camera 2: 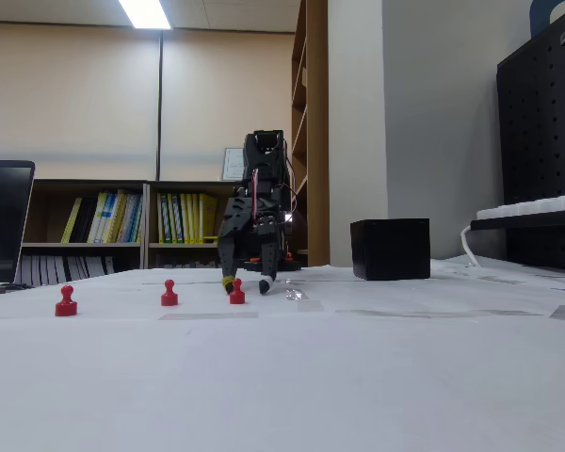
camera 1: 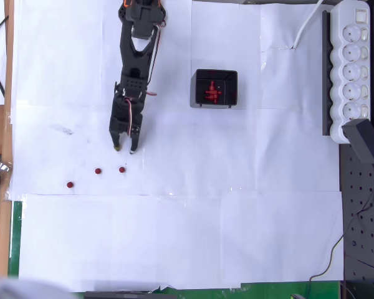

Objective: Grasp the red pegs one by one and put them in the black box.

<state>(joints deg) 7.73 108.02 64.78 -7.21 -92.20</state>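
Pegs (camera 2: 169, 294) nearest, three in a loose row, upright on white surface (camera 1: 174, 249), apart from one another; seen from above as dots (camera 1: 98, 170). Hand (camera 1: 124, 149) just behind rightmost peg (camera 1: 122, 169), fingertips down near surface, spread apart, released, grasping nothing; same in fixed view (camera 2: 246, 282). Box (camera 1: 214, 88) farther right, well apart, with more red pegs (camera 1: 212, 94) inside. Power strip (camera 1: 352, 68) at far edge.
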